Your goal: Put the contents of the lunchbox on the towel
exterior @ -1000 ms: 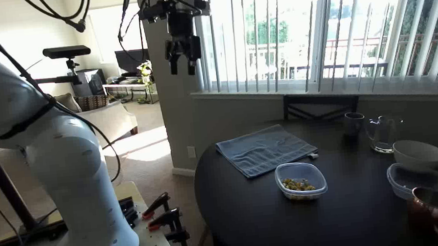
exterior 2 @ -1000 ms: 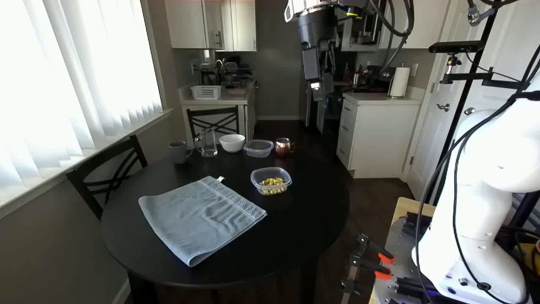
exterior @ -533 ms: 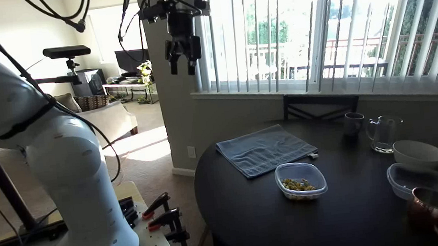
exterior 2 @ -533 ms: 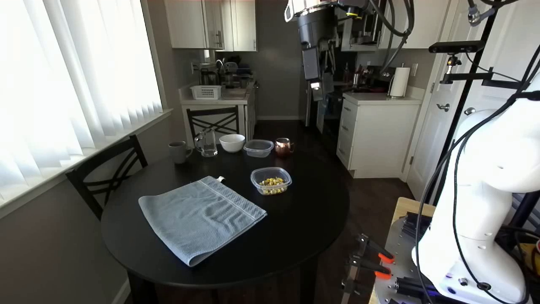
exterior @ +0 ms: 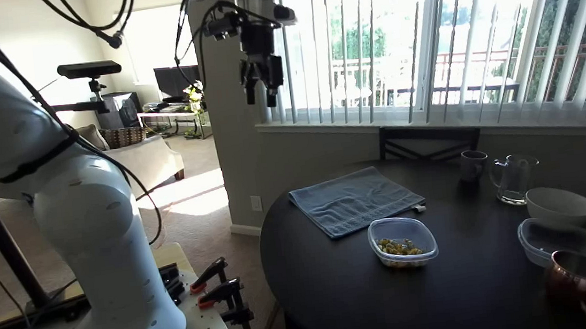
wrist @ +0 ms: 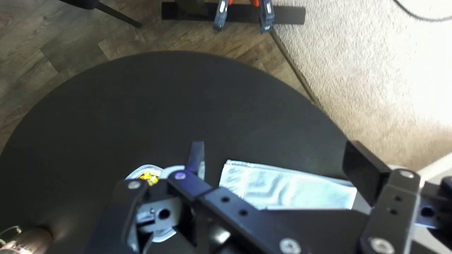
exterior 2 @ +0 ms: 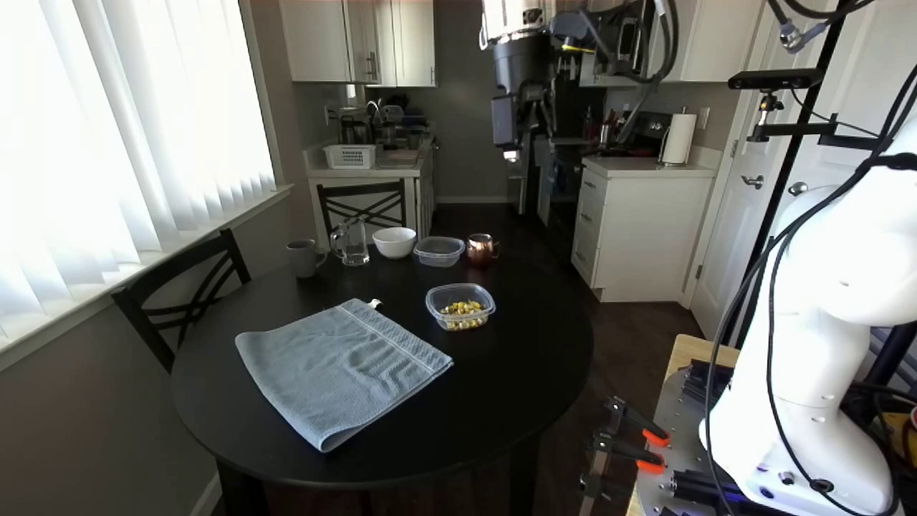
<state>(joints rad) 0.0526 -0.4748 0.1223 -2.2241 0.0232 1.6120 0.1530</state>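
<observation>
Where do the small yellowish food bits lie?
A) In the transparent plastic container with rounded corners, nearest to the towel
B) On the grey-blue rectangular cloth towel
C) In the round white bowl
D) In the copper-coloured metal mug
A: in both exterior views, the yellowish food bits show inside the transparent plastic container nearest the towel.

Table (exterior 2: 516, 387): round, black, below the gripper (exterior: 261, 97).
Window (exterior: 431, 38): bright, beyond the gripper in an exterior view.
Cabinets (exterior 2: 645, 229): white, beyond it in an exterior view.
Carpet (wrist: 374, 53): pale, meeting the wood floor (wrist: 84, 42), both lower than it.
Sunlight (exterior: 199, 200): patch on the carpet.
</observation>
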